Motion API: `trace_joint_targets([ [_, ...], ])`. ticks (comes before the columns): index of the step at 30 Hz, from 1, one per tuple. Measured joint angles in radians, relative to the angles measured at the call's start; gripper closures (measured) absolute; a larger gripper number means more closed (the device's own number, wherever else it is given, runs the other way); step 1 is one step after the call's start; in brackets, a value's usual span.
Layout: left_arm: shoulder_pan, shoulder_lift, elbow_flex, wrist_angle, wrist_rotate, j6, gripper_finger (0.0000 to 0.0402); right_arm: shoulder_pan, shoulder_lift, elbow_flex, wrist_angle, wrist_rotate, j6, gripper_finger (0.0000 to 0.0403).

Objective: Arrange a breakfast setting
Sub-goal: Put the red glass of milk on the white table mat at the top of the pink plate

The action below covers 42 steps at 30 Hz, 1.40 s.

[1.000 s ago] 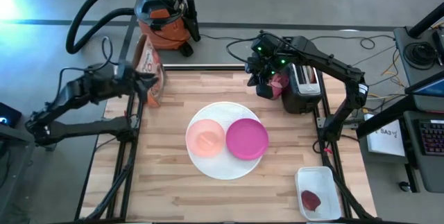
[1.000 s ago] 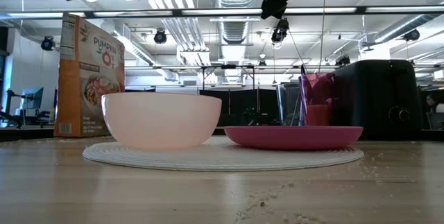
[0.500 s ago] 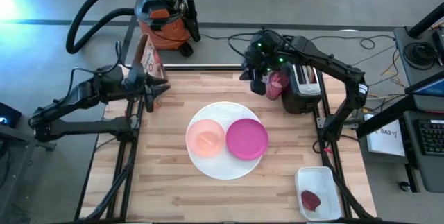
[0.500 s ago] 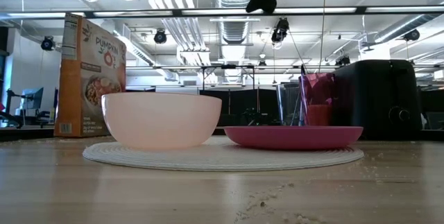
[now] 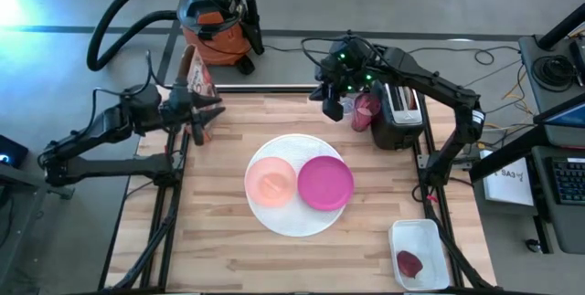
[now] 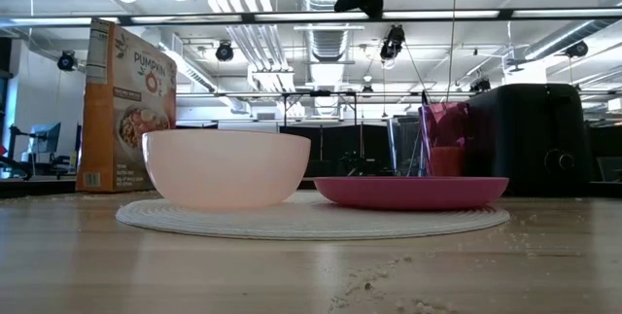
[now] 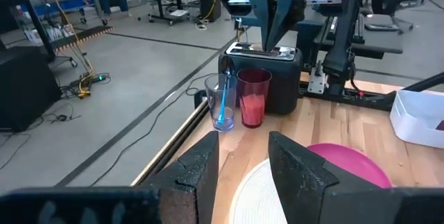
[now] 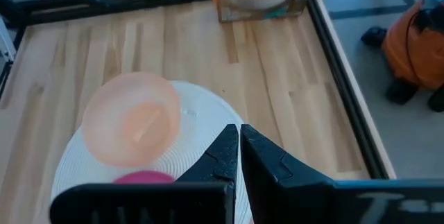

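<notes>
Your left gripper hovers at the upper left of the high view beside the cereal box, its fingers slightly spread and holding nothing. Your right gripper hangs at upper centre, fingers pressed together and empty. The large white round placemat sits mid-table carrying the pale pink bowl and smaller magenta plate. The translucent pink cup and clear glass stand by the black toaster.
</notes>
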Motion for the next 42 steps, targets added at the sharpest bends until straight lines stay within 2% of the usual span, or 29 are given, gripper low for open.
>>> trace_joint_targets([
  [7,0.0,0.0,0.0,0.0,0.0,0.037,0.0293,0.005,0.029,0.0,-0.035,0.006,0.02,0.0394],
  [9,0.0,0.004,0.0,0.0,0.0,0.046,0.0293,0.005,0.039,0.0,-0.037,0.08,0.083,0.0394],
  [12,0.0,0.013,0.0,0.0,0.0,0.063,0.0293,0.004,0.047,0.0,-0.088,0.252,0.282,0.0394],
  [13,0.0,0.016,0.0,0.0,-0.001,0.074,0.0293,0.002,0.047,0.0,-0.111,0.262,0.327,0.0394],
  [17,0.0,0.025,0.0,0.0,-0.035,0.106,0.0293,-0.01,0.047,0.0,-0.149,0.257,0.304,0.0394],
  [22,0.0,0.027,0.0,0.004,-0.092,0.112,0.0293,-0.011,0.047,0.0,-0.161,0.34,0.434,0.0394],
  [27,0.0,0.027,0.0,0.026,-0.099,0.115,0.0293,-0.012,0.051,0.0,-0.214,0.344,0.44,0.0394],
  [32,0.0,0.029,0.002,0.035,-0.114,0.115,0.0293,-0.016,0.072,0.0,-0.347,0.394,0.473,0.0393],
  [36,0.0,0.028,0.003,0.037,-0.124,0.114,0.0293,-0.029,0.081,0.0,-0.464,0.395,0.466,0.0374],
  [42,0.0,0.028,0.015,0.008,-0.124,0.103,0.0293,-0.049,0.092,0.0,-0.54,0.395,0.487,0.0313],
])
